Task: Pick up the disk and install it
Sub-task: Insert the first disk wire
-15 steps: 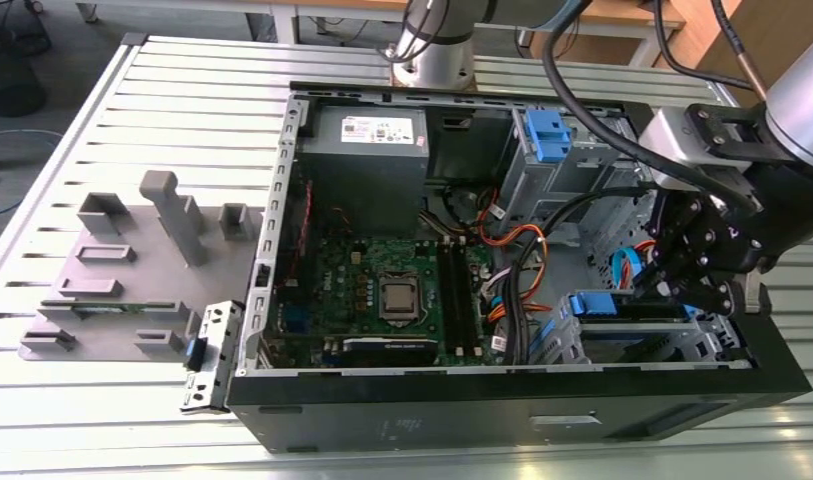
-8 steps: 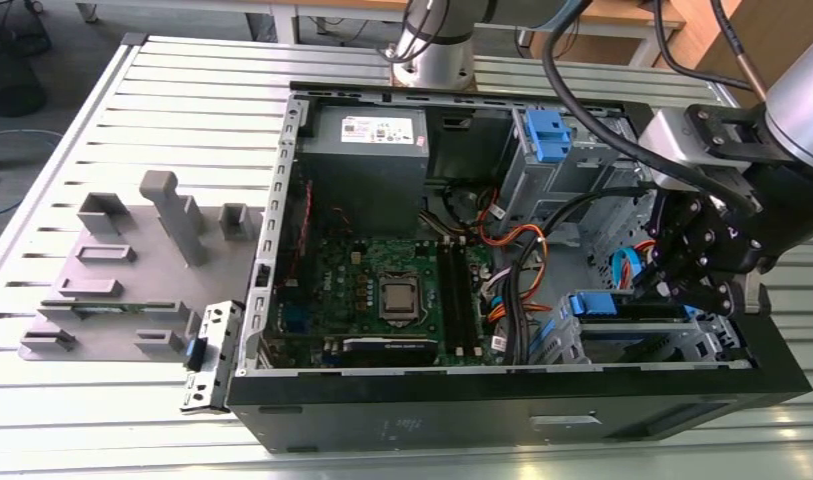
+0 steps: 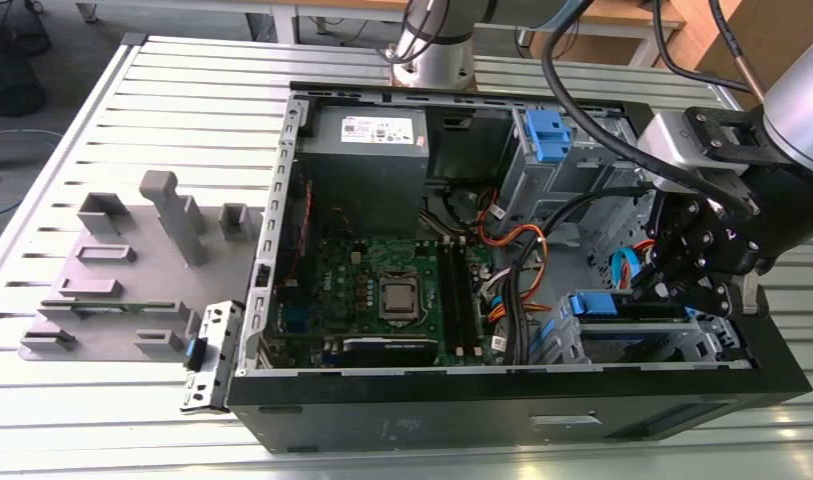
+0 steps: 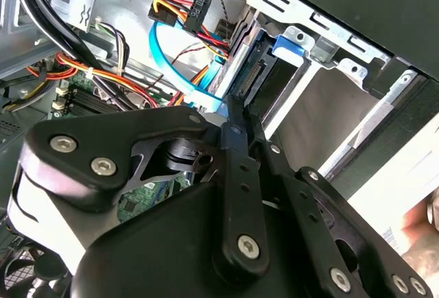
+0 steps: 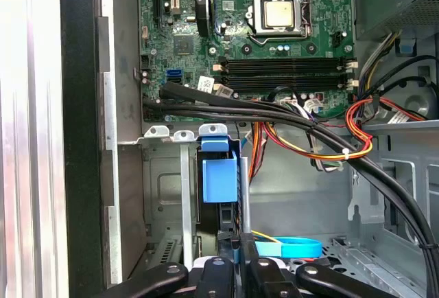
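Observation:
The disk (image 3: 606,303) lies edge-on in the lower drive cage of the open computer case (image 3: 513,400), at the exterior view's right. Its blue handle tab (image 5: 219,180) points toward the motherboard. In the second wrist view the disk's connector edge (image 4: 255,73) sits between the cage's metal rails. My gripper (image 3: 693,300) reaches down into the case at the disk's other end. Its black fingers (image 5: 212,267) close in on the disk's thin edge, and in the second wrist view the gripper (image 4: 233,109) narrows to a point against it.
Black, orange and yellow cable bundles (image 5: 302,130) and a blue flat cable (image 5: 291,248) run close beside the cage. The motherboard (image 3: 393,290), a grey power supply (image 3: 366,140) and an upper blue bracket (image 3: 546,135) fill the case. A grey fixture (image 3: 126,270) stands at the exterior view's left.

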Controlling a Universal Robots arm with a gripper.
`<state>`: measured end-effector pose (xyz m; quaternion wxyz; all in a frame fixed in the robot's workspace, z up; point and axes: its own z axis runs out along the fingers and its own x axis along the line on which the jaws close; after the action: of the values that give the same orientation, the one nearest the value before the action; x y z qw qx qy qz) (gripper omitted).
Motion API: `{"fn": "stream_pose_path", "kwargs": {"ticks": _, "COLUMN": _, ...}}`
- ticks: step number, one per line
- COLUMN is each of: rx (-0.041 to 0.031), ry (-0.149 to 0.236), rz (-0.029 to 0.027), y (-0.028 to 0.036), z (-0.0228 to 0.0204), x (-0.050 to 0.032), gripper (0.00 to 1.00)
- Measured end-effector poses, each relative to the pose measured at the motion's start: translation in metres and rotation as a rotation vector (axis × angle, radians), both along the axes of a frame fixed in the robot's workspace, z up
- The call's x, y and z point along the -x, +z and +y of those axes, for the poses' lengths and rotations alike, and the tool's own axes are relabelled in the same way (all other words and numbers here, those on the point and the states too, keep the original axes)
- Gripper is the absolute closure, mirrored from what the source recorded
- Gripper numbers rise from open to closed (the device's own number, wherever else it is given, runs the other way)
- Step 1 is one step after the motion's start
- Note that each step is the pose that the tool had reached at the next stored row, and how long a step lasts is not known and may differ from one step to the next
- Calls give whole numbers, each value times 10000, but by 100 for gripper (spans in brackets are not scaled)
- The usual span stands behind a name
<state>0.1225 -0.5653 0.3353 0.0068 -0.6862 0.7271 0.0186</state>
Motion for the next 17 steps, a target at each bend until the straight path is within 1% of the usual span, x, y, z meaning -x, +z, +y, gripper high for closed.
{"fn": "stream_pose_path", "kwargs": {"ticks": 5, "rx": 0, "ry": 0, "rz": -1, "y": -2, "z": 0, "x": 0, "gripper": 84}}
{"fn": "stream_pose_path", "kwargs": {"ticks": 17, "rx": 4, "ry": 0, "rz": -1, "y": -45, "z": 0, "x": 0, "gripper": 84}}
